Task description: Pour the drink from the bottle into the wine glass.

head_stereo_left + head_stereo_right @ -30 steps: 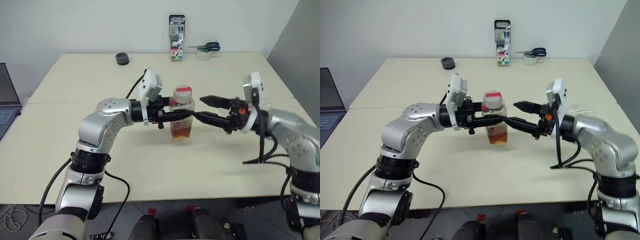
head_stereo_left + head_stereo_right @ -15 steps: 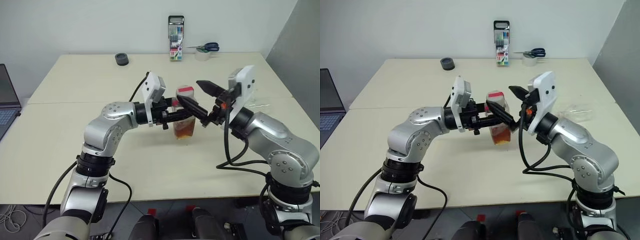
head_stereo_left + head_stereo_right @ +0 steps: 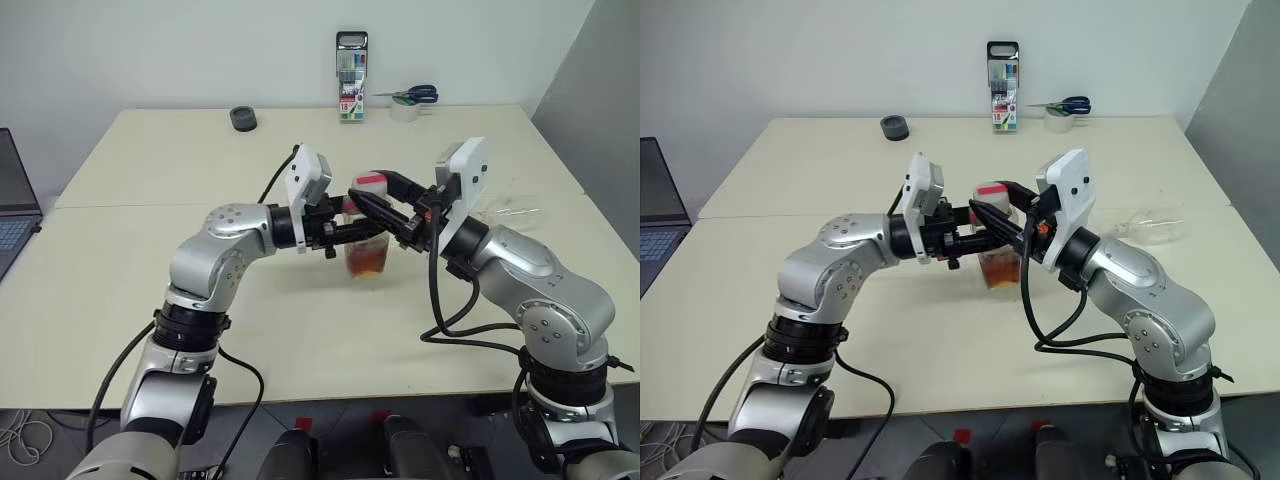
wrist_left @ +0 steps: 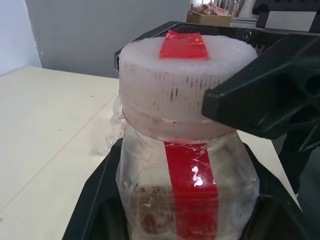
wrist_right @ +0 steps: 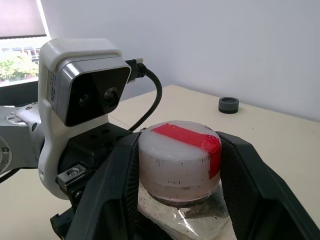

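The small clear bottle (image 3: 366,248) stands upright at mid-table, with the amber drink (image 3: 367,264) low in it. A red strip runs down its side and over its white cap (image 5: 180,159). My left gripper (image 3: 372,228) reaches in level from the left and is shut on the bottle's body (image 4: 185,195). My right gripper (image 3: 368,190) comes from the right with one finger (image 5: 117,185) on each side of the cap, closed against it. The wine glass (image 3: 1152,224) appears to lie on its side on the table to the right, behind my right arm.
At the back of the cream table (image 3: 150,270) stand a box of markers (image 3: 352,75), scissors (image 3: 412,95) resting on a tape roll (image 3: 405,111), and a small black round lid (image 3: 243,118). A laptop (image 3: 15,215) sits at the left edge.
My right gripper swung in from the right, rose to cap height and closed from wide open around the cap. The left gripper and bottle stayed put.
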`<state>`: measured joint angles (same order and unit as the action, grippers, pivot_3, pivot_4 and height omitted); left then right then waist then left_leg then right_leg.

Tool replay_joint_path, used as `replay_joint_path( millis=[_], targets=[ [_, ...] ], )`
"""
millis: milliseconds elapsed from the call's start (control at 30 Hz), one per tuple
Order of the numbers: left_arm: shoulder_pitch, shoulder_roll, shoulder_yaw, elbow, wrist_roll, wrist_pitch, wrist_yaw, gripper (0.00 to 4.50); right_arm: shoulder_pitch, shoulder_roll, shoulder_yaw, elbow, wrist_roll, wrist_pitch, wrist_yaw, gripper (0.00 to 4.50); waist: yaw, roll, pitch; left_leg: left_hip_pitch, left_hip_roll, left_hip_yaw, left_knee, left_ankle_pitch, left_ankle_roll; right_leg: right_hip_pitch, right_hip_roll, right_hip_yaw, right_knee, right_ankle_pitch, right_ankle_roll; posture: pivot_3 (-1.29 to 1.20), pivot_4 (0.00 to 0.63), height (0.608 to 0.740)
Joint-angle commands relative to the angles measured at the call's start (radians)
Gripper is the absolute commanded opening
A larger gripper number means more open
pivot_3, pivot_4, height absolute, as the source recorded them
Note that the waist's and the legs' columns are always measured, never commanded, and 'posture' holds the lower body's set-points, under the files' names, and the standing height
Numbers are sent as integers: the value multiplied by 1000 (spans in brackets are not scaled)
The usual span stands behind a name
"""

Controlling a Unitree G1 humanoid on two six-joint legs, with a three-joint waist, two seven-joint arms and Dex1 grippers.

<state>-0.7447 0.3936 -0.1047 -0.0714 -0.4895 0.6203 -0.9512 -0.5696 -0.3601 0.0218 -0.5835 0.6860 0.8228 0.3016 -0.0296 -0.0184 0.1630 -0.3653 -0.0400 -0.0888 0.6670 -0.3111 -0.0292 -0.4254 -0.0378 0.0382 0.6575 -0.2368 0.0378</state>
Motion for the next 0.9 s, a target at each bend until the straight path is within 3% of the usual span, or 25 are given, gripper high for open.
replay_joint_path(
  millis=[33,167,300,400,567,667,800,833,900],
  targets=[
    [-30,3,13,-25,-4,-28,-3,1960,-27,23,-27,-24,18,-30,1,1900,0,0,0,0,0,0,0,0,0,0,0,0,0,0,0,0,150,740],
    [-40,5,6,-21,-7,-25,-18,1960,-40,-31,-33,21,45,-49,132,1900,0,0,0,0,0,0,0,0,0,0,0,0,0,0,0,0,150,740],
    [-58,10,-5,-19,-23,-15,-62,1960,-98,-174,-9,131,133,-49,504,1900,0,0,0,0,-1,1,1,0,1,1,2,-1,0,0,0,0,150,740],
    [-77,7,-16,-9,-21,-22,-90,1960,-187,-239,59,289,109,-69,740,1900,-2,0,0,1,0,1,0,-2,4,1,2,-1,-1,0,0,0,150,740],
    [-104,0,-14,10,-15,-25,-92,1960,-292,-234,101,506,2,-157,875,1900,-8,0,0,2,1,2,0,-2,4,1,3,0,0,0,0,0,150,740],
    [-97,7,-6,8,-12,-26,-89,1960,-274,-271,50,505,23,-112,880,2838,-2,0,0,1,1,2,0,-1,2,1,2,0,-1,0,0,0,150,740],
    [-79,16,3,2,-2,-37,-80,1960,-144,-348,-58,368,88,-12,805,4239,10,0,0,-2,0,0,0,0,1,1,-2,-1,-4,0,0,0,150,740],
    [-78,18,5,5,-2,-40,-78,1960,-113,-353,-83,330,107,7,775,4462,13,0,0,-3,0,-1,1,0,1,1,-2,-1,-5,0,0,0,150,740],
    [-79,19,8,11,-2,-44,-72,1960,-53,-338,-126,241,129,23,687,4462,14,0,0,-4,0,-2,1,-1,1,1,-3,-1,-6,0,0,0,150,740]
  ],
)
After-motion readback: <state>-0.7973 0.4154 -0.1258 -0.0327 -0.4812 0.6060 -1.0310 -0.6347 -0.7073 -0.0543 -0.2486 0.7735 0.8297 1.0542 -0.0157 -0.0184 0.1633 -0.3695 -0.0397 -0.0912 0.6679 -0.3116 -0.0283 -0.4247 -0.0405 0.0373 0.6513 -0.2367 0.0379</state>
